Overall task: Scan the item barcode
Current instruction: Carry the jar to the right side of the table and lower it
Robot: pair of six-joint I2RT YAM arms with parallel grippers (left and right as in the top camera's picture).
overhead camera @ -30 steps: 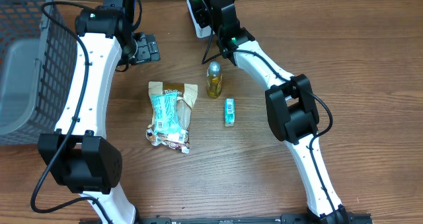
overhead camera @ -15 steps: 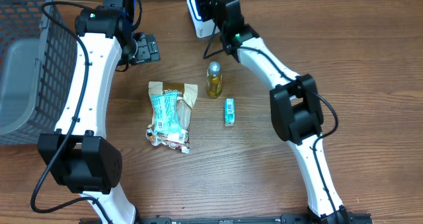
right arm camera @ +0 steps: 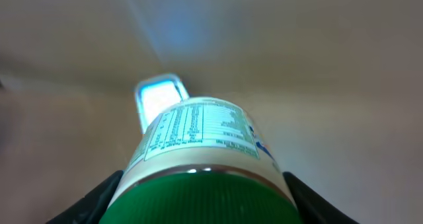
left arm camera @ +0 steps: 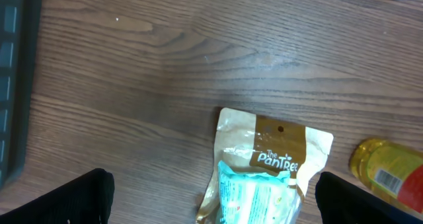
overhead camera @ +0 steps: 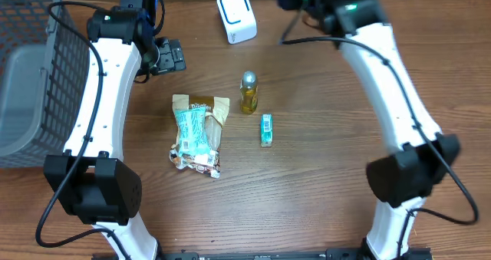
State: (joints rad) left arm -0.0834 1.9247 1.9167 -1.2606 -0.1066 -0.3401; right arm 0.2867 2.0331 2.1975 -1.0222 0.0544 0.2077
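The right gripper (right arm camera: 205,201) is clenched on a green-lidded jar (right arm camera: 198,128), one finger against each side, its printed label turned toward the wrist camera. That view is blurred. The jar is held at the far edge of the counter (overhead camera: 322,176), to the right of the white scanner (overhead camera: 236,16), whose face glows. The left gripper (overhead camera: 170,57) hangs released and empty at far left, above a snack bag (overhead camera: 199,133). A yellow bottle (overhead camera: 248,91) and a teal box (overhead camera: 266,130) sit mid-counter, and a wire basket (overhead camera: 34,53) stands at left.
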